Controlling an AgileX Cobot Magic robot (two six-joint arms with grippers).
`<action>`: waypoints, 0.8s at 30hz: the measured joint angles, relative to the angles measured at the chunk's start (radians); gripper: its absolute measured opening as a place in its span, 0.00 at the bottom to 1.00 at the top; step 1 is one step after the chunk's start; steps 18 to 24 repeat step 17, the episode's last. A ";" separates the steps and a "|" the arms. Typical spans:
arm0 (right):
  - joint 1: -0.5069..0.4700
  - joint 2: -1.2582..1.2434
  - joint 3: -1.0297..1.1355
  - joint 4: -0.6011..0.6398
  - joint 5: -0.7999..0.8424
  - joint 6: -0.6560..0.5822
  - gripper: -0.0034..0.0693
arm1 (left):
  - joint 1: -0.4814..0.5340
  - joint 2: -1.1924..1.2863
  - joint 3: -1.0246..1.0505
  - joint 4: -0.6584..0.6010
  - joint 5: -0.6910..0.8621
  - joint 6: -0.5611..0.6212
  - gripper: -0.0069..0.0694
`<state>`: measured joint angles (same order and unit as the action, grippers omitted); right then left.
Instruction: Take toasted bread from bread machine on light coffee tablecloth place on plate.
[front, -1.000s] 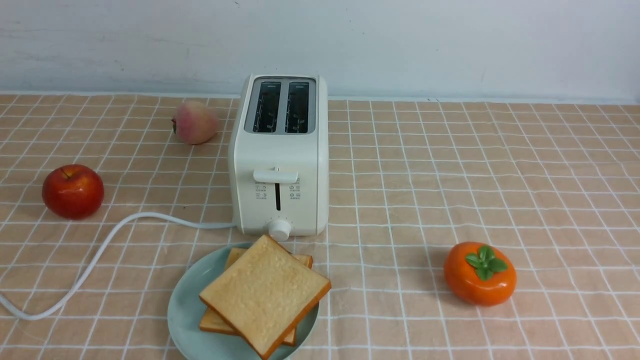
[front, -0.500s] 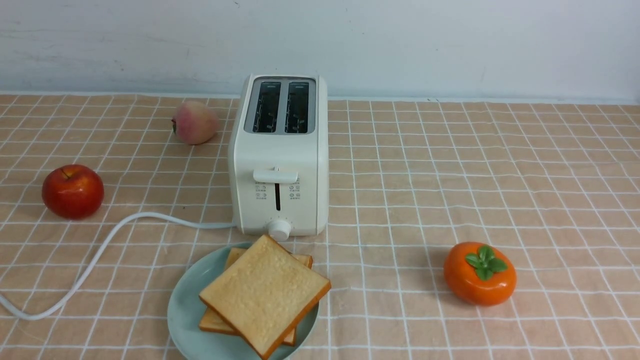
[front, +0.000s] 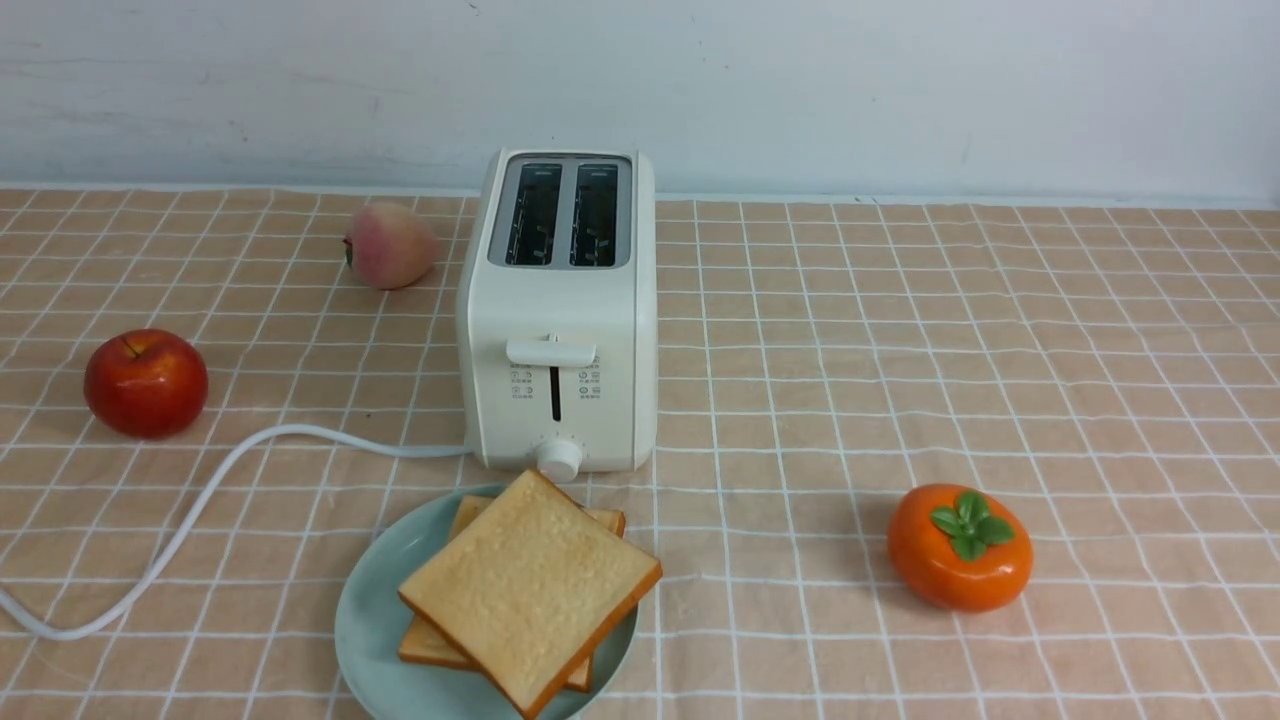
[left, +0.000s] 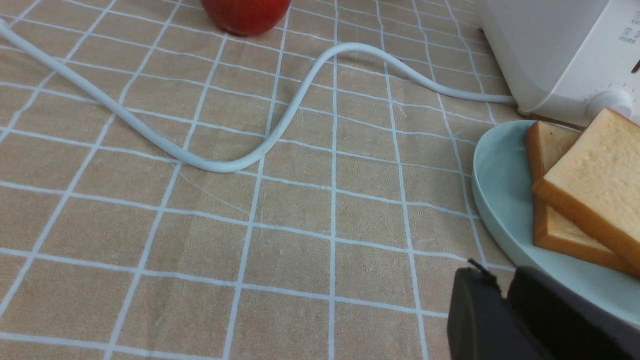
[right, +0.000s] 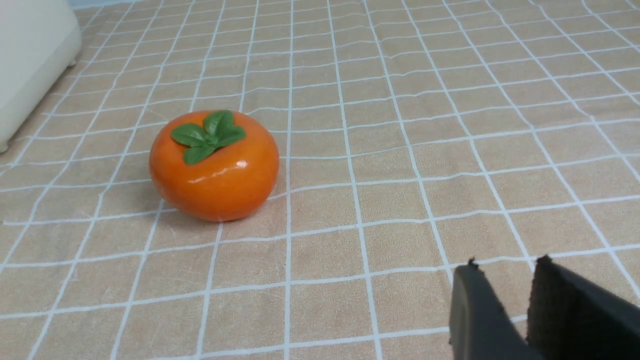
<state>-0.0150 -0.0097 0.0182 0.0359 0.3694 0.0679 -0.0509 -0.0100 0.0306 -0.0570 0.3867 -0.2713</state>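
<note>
Two slices of toasted bread lie stacked on the plate (front: 375, 610): the top slice (front: 530, 585) sits askew over the lower one (front: 435, 645). The plate stands just in front of the bread machine (front: 558, 310), whose two slots show empty, on the light coffee tablecloth (front: 850, 350). Neither arm appears in the front view. In the left wrist view my left gripper (left: 500, 272) hangs by the plate's (left: 500, 200) near rim, a narrow gap between its jaws, holding nothing. My right gripper (right: 506, 265) is open and empty over bare cloth, well away from the persimmon (right: 215, 170).
A red apple (front: 146, 382) and a peach (front: 390, 245) lie left of the bread machine. An orange persimmon (front: 960, 548) sits at the front right. The white cord (front: 200, 500) curves from the machine's left side toward the front left edge.
</note>
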 joint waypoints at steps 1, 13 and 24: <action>0.000 0.000 0.000 0.000 0.000 0.000 0.30 | 0.000 0.000 0.000 0.000 0.000 0.000 0.21; 0.000 0.000 0.000 0.000 0.000 0.001 0.31 | 0.000 0.000 0.000 0.000 0.000 0.000 0.22; 0.000 0.000 0.000 0.000 0.000 0.001 0.32 | 0.000 0.000 0.000 0.000 0.000 0.000 0.22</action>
